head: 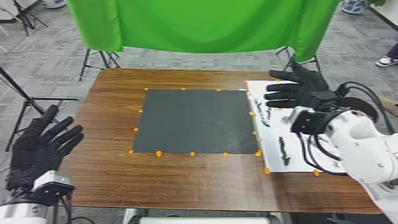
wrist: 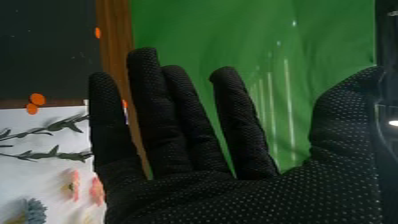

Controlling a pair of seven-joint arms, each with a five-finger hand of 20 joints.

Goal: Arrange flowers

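Sprigs [head: 284,150] of greenery lie on a white sheet [head: 276,166] at the head view's right, probably spaced out so each can be picked singly. Beside it on the brown table [head: 107,130], a dark mat [head: 195,120] edged with orange dots [head: 159,153] looks meant to receive the arrangement. The right hand [head: 309,89] hangs over the sheet's far part, empty, fingers extended, perhaps to leave room before a grasp. The left hand [head: 34,152] is released too, at the table's left side, likely kept clear of the work.

In the right wrist view, the right hand's fingers stand straight, gripping nothing. Pink flowers [wrist: 75,186] and a blue-grey bloom [wrist: 35,212] lie on the sheet near the sprigs, presumably grouped as supplies.
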